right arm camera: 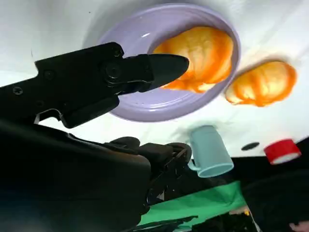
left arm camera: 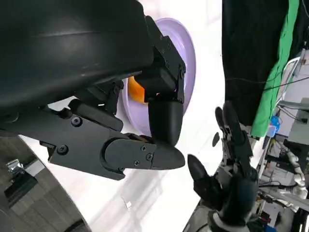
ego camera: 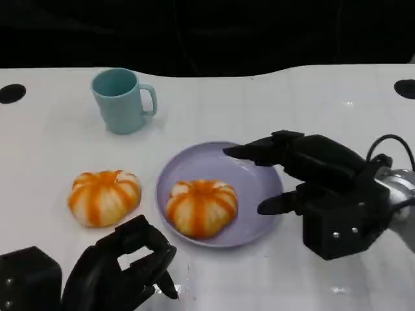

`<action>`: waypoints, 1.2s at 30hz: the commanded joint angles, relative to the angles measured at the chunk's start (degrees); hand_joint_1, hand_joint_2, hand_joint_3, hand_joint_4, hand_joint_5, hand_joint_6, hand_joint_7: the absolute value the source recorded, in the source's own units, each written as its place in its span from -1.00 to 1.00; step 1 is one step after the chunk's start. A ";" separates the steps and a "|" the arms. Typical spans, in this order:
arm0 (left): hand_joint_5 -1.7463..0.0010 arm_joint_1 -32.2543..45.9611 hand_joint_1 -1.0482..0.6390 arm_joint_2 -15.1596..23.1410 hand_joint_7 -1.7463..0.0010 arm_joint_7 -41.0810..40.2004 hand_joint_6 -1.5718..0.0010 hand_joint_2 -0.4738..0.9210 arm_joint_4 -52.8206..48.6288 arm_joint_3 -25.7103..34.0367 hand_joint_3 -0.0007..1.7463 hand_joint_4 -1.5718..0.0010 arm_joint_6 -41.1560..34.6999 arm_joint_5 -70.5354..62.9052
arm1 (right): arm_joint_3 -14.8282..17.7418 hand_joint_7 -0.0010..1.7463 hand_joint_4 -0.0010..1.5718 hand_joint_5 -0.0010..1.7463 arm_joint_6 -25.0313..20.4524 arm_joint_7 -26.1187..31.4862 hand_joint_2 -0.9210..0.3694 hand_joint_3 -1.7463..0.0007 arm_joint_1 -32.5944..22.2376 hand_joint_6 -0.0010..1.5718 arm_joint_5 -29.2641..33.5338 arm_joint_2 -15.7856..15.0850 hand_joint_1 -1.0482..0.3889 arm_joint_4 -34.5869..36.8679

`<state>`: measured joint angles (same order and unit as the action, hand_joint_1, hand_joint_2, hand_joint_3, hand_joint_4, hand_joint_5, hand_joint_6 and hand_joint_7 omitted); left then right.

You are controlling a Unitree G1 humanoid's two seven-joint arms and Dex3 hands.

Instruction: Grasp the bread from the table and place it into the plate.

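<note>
A purple plate (ego camera: 256,188) lies in the middle of the white table with an orange-striped bread (ego camera: 201,206) in it. To its left a second, matching bread (ego camera: 104,196) sits on the bare table. My right hand (ego camera: 311,178) hovers at the plate's right rim, fingers spread and holding nothing. My left hand (ego camera: 126,269) is low at the front, just in front of the second bread, its fingers curled in on nothing. The right wrist view has the plate (right arm camera: 159,108), the bread in it (right arm camera: 200,58) and the other bread (right arm camera: 263,82). The left wrist view has the plate (left arm camera: 186,53) and my right hand (left arm camera: 231,164).
A teal mug (ego camera: 123,100) stands behind the loose bread, handle to the right; the right wrist view has this mug (right arm camera: 207,152) beside a red object (right arm camera: 282,151). Two black round marks (ego camera: 11,92) lie at the table's far corners. A dark background lies beyond the far edge.
</note>
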<state>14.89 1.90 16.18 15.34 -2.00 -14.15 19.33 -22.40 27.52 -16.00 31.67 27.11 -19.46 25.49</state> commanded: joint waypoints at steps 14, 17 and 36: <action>-1.00 -0.13 -0.43 0.37 -0.75 -0.61 0.16 1.00 -0.02 0.09 -0.68 0.08 -0.06 -0.42 | 8.36 -0.90 -0.49 -0.48 -4.79 -6.82 -0.93 1.00 -18.12 -0.34 -9.88 -5.78 0.28 -20.40; -1.00 -0.02 -0.43 0.38 -0.76 -0.74 0.17 1.00 0.21 0.02 -0.68 0.09 -0.07 -0.54 | 9.67 -0.86 -0.35 -0.44 -3.97 -6.33 -0.95 0.99 -21.06 -0.20 -10.19 -6.65 0.34 -23.14; -1.00 -0.07 -0.45 0.58 -0.78 -0.59 0.19 1.00 1.14 0.35 -0.68 0.09 -1.21 0.06 | 14.09 -0.01 -0.18 0.74 -4.87 -5.88 -0.58 0.14 -34.17 0.06 -9.48 -9.15 0.33 -34.10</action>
<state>14.53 1.77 15.94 15.57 -2.16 -14.95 19.37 -9.24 23.05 -22.13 -1.23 17.87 -27.81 -7.31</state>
